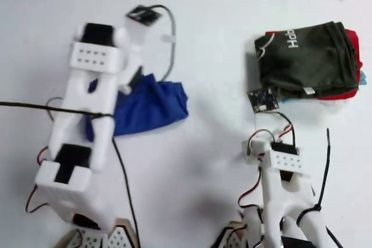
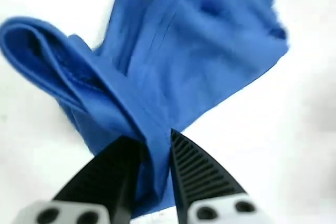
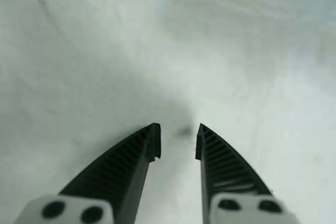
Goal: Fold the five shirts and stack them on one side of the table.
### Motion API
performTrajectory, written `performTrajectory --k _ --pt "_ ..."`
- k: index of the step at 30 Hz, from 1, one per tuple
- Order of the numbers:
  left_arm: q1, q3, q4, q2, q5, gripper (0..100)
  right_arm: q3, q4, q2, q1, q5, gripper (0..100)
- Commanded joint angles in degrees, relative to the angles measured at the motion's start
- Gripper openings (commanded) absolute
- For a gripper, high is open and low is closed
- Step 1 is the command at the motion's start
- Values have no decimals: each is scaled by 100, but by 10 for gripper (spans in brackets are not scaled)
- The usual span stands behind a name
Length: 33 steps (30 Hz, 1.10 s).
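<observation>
A crumpled blue shirt [image 1: 148,105] lies left of the table's middle, partly under the left arm. My left gripper [image 2: 156,142] is shut on a bunched fold of the blue shirt [image 2: 173,72], which hangs spread out beyond the fingers. At the right rear sits a stack of folded shirts [image 1: 308,59], a dark green one on top, red and teal edges showing beneath. My right gripper [image 3: 177,139] hovers over bare white table, slightly open with nothing between its fingers. The right arm [image 1: 279,166] stands in front of the stack.
The white table [image 1: 221,161] has free room in the middle and along the back edge. Cables [image 1: 171,33] trail from both arms across the surface. A small camera board [image 1: 263,99] sits just in front of the stack.
</observation>
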State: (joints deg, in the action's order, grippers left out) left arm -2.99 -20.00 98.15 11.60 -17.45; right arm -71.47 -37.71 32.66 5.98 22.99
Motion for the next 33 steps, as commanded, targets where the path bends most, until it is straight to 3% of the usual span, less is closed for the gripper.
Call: performTrajectory --k 1,11,18,25,30,33 --pt "-352 -180 -563 -114 18 24 35 75 -13 13 -35 116" --pt "-1090 -338 -1424 1178 44 30 9 110 -13 13 -35 116" --pt "-923 -1587 -747 1204 44 296 9 110 -13 13 -35 116" --pt "44 -2360 378 1266 -18 202 9 110 -13 13 -35 116" --pt "237 -1253 9 1275 -492 20 9 110 -13 13 -35 116" --pt "53 -303 -765 1266 -492 41 9 110 -13 13 -35 116"
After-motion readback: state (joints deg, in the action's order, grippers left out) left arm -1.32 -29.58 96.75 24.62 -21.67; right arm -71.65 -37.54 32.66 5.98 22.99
